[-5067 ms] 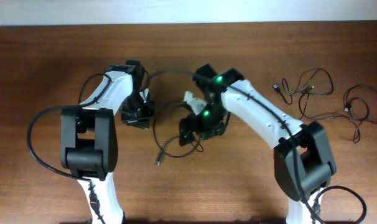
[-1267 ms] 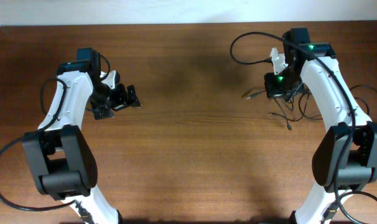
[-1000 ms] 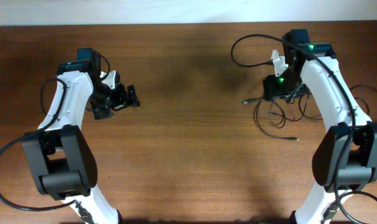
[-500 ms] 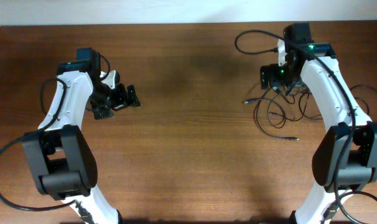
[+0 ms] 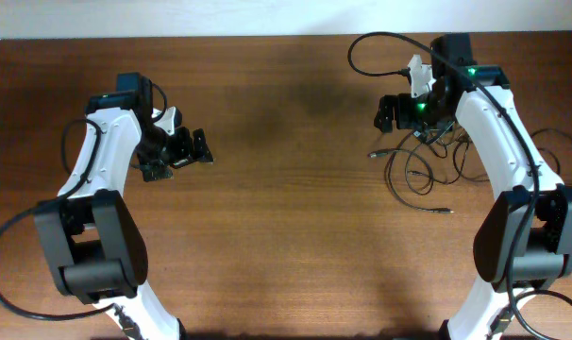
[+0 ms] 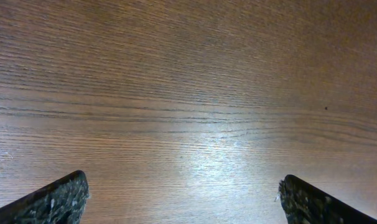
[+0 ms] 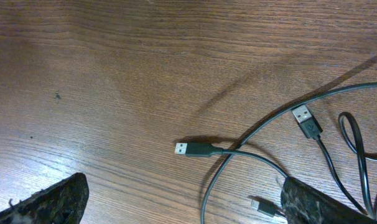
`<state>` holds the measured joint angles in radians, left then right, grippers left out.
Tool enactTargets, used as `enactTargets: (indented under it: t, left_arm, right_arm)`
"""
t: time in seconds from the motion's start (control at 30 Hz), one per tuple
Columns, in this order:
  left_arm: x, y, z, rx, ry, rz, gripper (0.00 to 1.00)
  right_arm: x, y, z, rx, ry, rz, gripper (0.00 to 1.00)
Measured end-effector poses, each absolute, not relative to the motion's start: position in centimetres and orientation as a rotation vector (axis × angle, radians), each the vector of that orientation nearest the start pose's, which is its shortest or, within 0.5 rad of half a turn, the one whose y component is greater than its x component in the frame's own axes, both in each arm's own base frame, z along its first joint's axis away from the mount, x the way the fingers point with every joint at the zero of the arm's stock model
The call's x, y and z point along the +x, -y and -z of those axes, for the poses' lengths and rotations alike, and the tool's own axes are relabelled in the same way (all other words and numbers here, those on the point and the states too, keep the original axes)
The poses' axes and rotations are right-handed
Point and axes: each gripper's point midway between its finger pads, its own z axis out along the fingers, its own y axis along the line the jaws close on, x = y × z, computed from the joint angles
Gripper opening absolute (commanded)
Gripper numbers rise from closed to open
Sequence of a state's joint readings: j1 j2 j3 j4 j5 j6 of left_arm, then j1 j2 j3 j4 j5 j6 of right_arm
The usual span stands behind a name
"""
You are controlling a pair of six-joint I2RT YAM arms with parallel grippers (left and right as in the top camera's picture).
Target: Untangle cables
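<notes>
Right pincer [image 7: 185,199] spread over cables [image 7: 238,151], their USB plugs [image 7: 191,150] plain only wrist-side; left pincer [image 6: 182,199] spread

Even, warm light from above; a soft glare patch lies on the tabletop [image 6: 207,162] between the left jaws. The cables [image 7: 198,150] ahead of the right jaws cast faint, blurred shadows; wood grain sharp.
</notes>
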<state>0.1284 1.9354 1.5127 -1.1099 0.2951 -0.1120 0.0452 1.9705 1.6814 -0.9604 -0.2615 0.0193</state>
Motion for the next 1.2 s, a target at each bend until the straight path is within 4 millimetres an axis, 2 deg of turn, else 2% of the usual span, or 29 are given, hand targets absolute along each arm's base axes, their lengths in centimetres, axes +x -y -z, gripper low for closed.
enactTargets:
  t: [0.47,0.53,0.6,0.63,0.73,0.8,0.93,1.03,1.1,1.17,1.2]
  left_arm:
    - [37.5,0.6,-8.0,-0.338,-3.039,0.454,0.99]
    - [37.6,1.1,-9.8,-0.301,-2.994,0.446,0.99]
    - [37.5,1.5,-14.2,-0.247,-2.881,0.432,0.99]
    - [37.1,1.6,-17.2,-0.221,-2.796,0.421,0.99]
    - [35.8,1.7,-22.6,-0.177,-2.646,0.4,0.99]
    - [35.4,1.7,-23.7,-0.168,-2.613,0.395,0.99]
    - [35.4,1.6,-24.1,-0.166,-2.598,0.382,0.99]
    - [38.1,1.2,-25.9,-0.134,-2.462,0.354,0.99]
    - [41.1,1.1,-28.6,-0.06,-2.293,0.316,0.99]
    - [42.5,1.9,-30.1,0.044,-2.195,0.283,0.99]
    - [42.7,2.3,-30.1,0.077,-2.183,0.275,0.99]
  right_arm:
    - [44.8,-6.5,-11.7,-0.096,-2.804,-0.387,0.99]
    - [44.8,-6.5,-11.7,-0.098,-2.803,-0.387,0.99]
    - [44.8,-6.5,-11.7,-0.097,-2.803,-0.387,0.99]
    - [44.8,-6.5,-11.7,-0.097,-2.804,-0.387,0.99]
    - [44.8,-6.5,-11.7,-0.098,-2.804,-0.387,0.99]
    - [44.8,-6.5,-11.7,-0.096,-2.804,-0.388,0.99]
    - [44.8,-6.5,-11.7,-0.097,-2.803,-0.387,0.99]
    - [44.8,-6.5,-11.7,-0.097,-2.804,-0.387,0.99]
    - [44.8,-6.5,-11.7,-0.098,-2.805,-0.388,0.99]
    - [44.8,-6.5,-11.7,-0.098,-2.804,-0.387,0.99]
    - [44.8,-6.5,-11.7,-0.097,-2.803,-0.387,0.98]
